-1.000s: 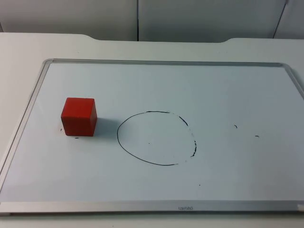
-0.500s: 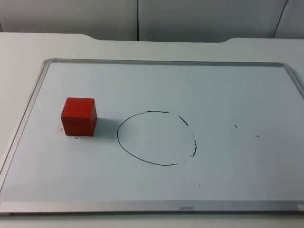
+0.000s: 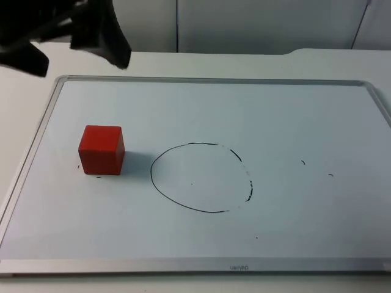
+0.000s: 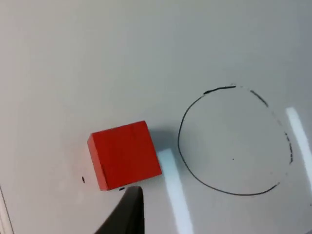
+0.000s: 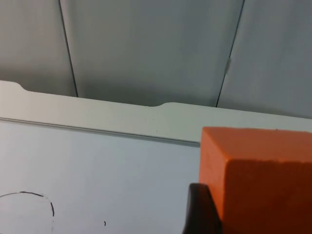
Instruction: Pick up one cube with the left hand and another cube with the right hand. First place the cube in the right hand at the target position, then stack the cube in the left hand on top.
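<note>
A red cube (image 3: 101,149) (image 4: 124,161) sits on the whiteboard (image 3: 208,80), left of a hand-drawn black circle (image 3: 160,190) (image 4: 181,155). My left gripper (image 3: 104,39) hangs above the board's far left corner, behind the red cube and apart from it. An orange cube (image 5: 258,170) fills the space beside the black fingertip (image 5: 199,210) of my right gripper (image 5: 256,222), which is shut on it and holds it up in the air, facing the grey wall.
The whiteboard has a raised metal rim (image 3: 27,159) all round and a few small pen marks (image 3: 302,162) at its right. The grey partition wall (image 3: 244,24) stands behind the table.
The left arm has come into the top view at the upper left, where nothing was before. The red cube has not moved.
</note>
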Controlling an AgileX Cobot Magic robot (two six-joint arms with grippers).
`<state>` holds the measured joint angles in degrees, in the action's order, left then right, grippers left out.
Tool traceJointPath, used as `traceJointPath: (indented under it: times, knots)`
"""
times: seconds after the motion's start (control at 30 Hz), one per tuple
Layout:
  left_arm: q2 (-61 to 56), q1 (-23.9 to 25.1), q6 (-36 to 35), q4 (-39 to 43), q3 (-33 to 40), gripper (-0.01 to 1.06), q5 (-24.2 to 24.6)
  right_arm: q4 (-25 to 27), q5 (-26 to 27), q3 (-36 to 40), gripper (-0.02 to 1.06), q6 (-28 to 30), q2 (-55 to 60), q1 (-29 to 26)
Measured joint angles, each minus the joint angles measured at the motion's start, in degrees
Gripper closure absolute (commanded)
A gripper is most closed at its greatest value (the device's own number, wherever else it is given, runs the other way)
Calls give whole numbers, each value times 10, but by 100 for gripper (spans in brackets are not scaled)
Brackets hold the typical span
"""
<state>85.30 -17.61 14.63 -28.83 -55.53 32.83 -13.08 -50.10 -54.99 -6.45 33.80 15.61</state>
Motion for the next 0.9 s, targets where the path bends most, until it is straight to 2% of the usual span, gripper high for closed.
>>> traceJointPath:
  times: [0.07, 0.4, 0.63, 0.9]
  knots:
    - [42, -4, -27, 10, 0, 0, -14, -1, 5, 0, 105, -2, 0, 0]
    - [155, -4, -65, 13, -5, 0, -60, -2, 12, 0, 105, -9, 0, 0]
    - [221, -4, -78, 14, -51, 0, -70, -2, 17, 0, 105, -9, 0, 0]
    - [289, -4, -146, 81, -102, 0, -58, -2, 18, 0, 105, -10, 0, 0]
